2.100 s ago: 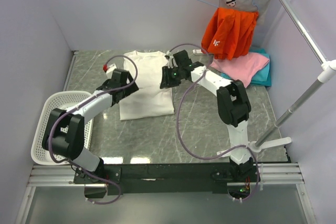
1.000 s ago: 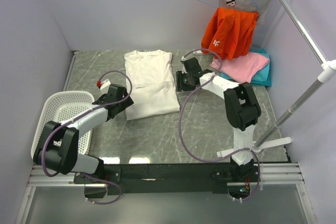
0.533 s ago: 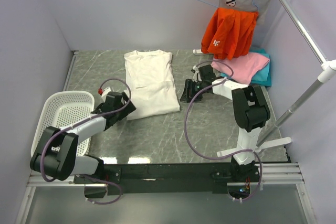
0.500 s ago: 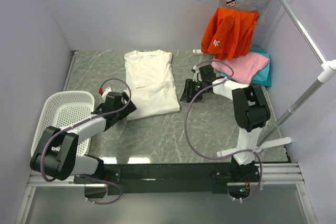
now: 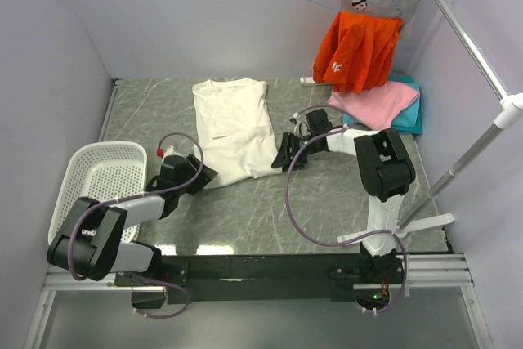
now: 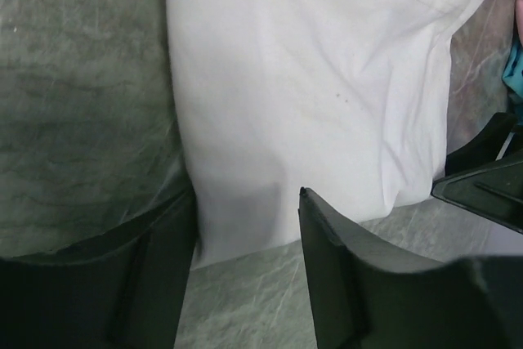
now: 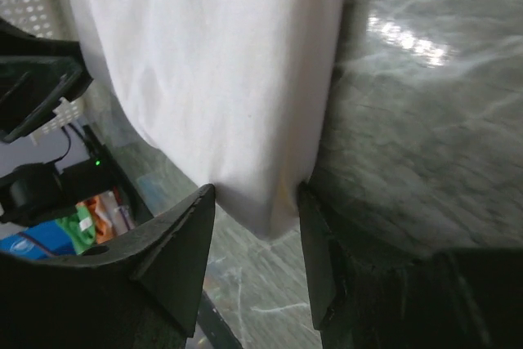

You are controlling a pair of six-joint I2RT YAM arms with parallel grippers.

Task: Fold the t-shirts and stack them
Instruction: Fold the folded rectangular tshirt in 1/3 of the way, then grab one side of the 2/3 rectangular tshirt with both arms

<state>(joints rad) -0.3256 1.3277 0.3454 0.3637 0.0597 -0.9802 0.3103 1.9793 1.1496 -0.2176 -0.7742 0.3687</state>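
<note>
A white t-shirt [image 5: 233,124] lies lengthwise on the marble table, its sides folded in. My left gripper [image 5: 204,176] sits low at its near left corner. In the left wrist view the jaws [image 6: 247,194] stand apart around the white hem [image 6: 310,79]. My right gripper [image 5: 282,155] is at the near right corner, open. In the right wrist view the shirt's corner [image 7: 212,55] hangs between its fingertips [image 7: 257,190], unpinched. A pink t-shirt [image 5: 376,102] rests on a teal one [image 5: 411,116] at the back right.
A white mesh basket [image 5: 98,181] stands at the left edge. An orange garment [image 5: 357,51] hangs from a hanger at the back right. The slanted rail's white stand foot [image 5: 425,222] sits near the right arm's base.
Both grippers have come down toward the near end of the white t-shirt, one at each corner. The left jaws have narrowed; the right jaws have widened.
</note>
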